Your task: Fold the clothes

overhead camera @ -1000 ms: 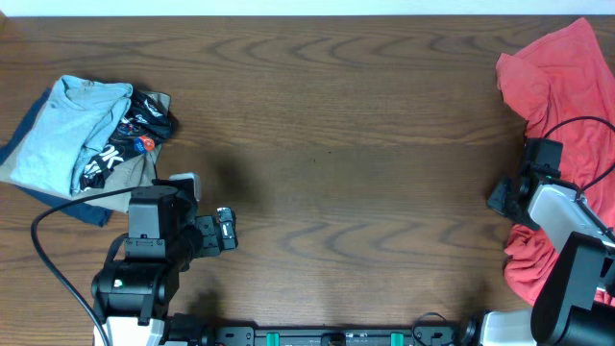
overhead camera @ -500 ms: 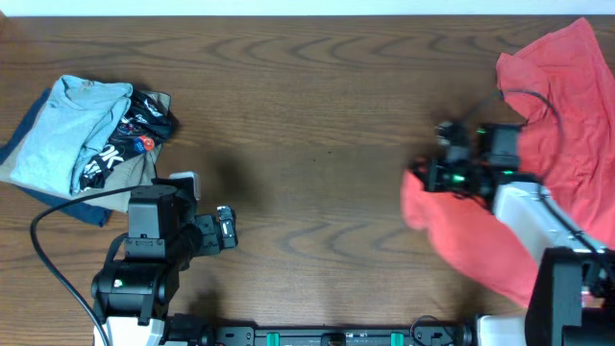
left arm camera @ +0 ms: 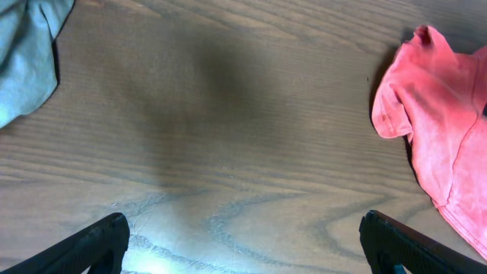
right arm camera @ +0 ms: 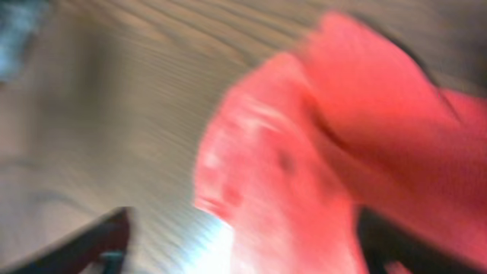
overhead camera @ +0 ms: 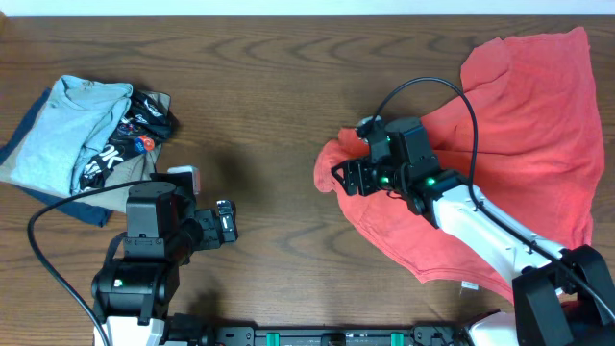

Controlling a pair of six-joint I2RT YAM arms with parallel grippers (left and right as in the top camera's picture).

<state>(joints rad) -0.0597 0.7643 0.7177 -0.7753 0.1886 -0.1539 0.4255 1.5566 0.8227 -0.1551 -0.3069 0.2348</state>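
The coral-red T-shirt [overhead camera: 519,115] is lying on the right half of the table [overhead camera: 269,86]. It is spreading from the far right corner toward the middle and down toward the near right edge. Its left end is bunching into a rumpled fold close to the table's centre.

The right gripper [overhead camera: 346,179] is hovering directly over that bunched end, with its arm reaching in from the near right. The right wrist view is badly blurred, but its fingers [right arm camera: 106,236] are standing wide apart at the two lower corners. The red cloth is lying between and beyond them, so they are released, not pinching the fabric. A black cable [overhead camera: 423,88] is arching from the arm over the shirt.

The left gripper [overhead camera: 229,223] is sitting at the near left, well apart from the T-shirt. Its fingers [left arm camera: 84,243] are spread wide, with bare wood showing between them.

At the far left, a light blue-grey folded shirt [overhead camera: 67,135] is lying on the table. A black garment with white print [overhead camera: 135,130] is touching its right side.
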